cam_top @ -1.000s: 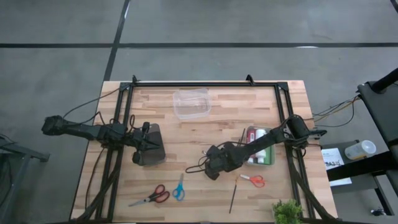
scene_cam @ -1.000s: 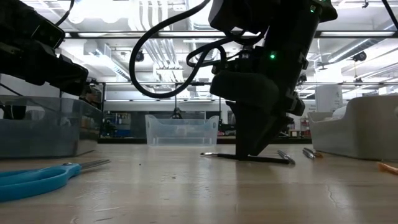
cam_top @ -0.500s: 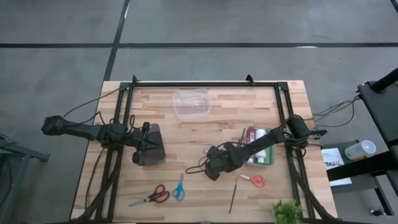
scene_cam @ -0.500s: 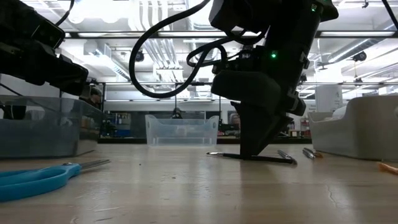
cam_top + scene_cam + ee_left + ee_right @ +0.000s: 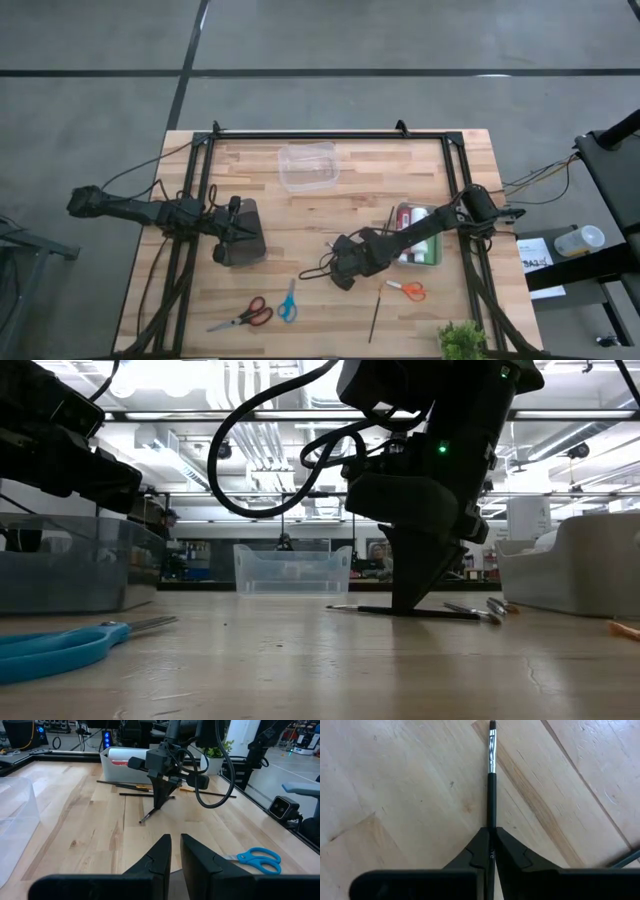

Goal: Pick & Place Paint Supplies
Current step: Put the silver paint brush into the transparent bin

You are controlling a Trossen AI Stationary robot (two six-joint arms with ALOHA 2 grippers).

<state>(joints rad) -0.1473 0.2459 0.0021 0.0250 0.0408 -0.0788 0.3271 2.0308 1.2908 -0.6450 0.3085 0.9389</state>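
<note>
My right gripper [image 5: 339,270] stands near the table's middle, pointing steeply down and shut on a thin black brush [image 5: 491,795]. The brush lies flat on the wood, its bristle end [image 5: 492,727] pointing away from the fingers. The left wrist view shows the same gripper [image 5: 158,806] with the brush tip [image 5: 142,820] sticking out below it. More brushes [image 5: 125,784] lie beside a white tray [image 5: 437,250] of paint bottles. My left gripper [image 5: 175,847] waits at the table's left, a narrow gap between its fingers, touching nothing. My right gripper pinches the brush's black handle [image 5: 491,831] between its two fingers, behind the metal ferrule. The fingers come from above, slanting steeply down, and close on the handle's two sides. The brush lies on the table along its length [image 5: 450,614].
A clear plastic container [image 5: 308,165] stands at the far middle. Red scissors [image 5: 247,315] and blue scissors [image 5: 288,300] lie near the front edge, and orange scissors [image 5: 406,290] and another brush [image 5: 375,315] lie at the front right. A small plant [image 5: 460,340] stands at the front right corner.
My right gripper has shut on the black brush while staying in place. Its fingers narrowed to a point in the low view. The brush stayed on the table and shifted slightly along it.
</note>
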